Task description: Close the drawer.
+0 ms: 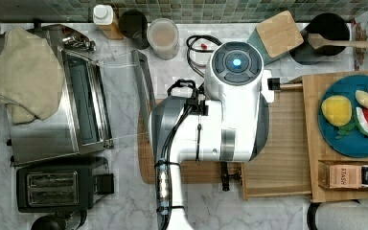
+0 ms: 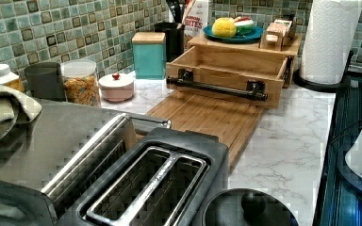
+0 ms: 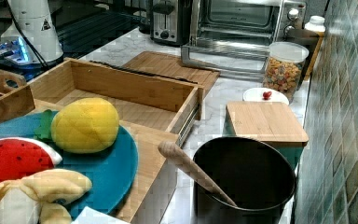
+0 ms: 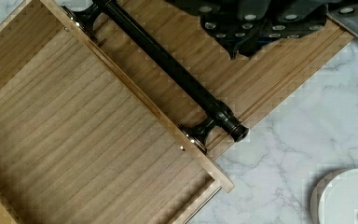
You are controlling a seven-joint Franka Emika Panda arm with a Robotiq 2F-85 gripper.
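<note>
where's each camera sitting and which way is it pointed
Top view: overhead, looking straight down; the white robot arm covers part of the open light-wood drawer.
Left view: low by the black toaster, facing the drawer's black bar handle.
Right view: beside the teal plate, facing back over the drawer.
Wrist view: above the drawer; gripper at the edge.
All share the drawer.

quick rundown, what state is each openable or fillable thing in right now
light-wood drawer with black bar handle: pulled out, empty
steel toaster oven glass door: folded down open
black two-slot toaster: slots empty
clear cereal jar: lid on, partly full
black utensil pot: holds a wooden spoon
</note>
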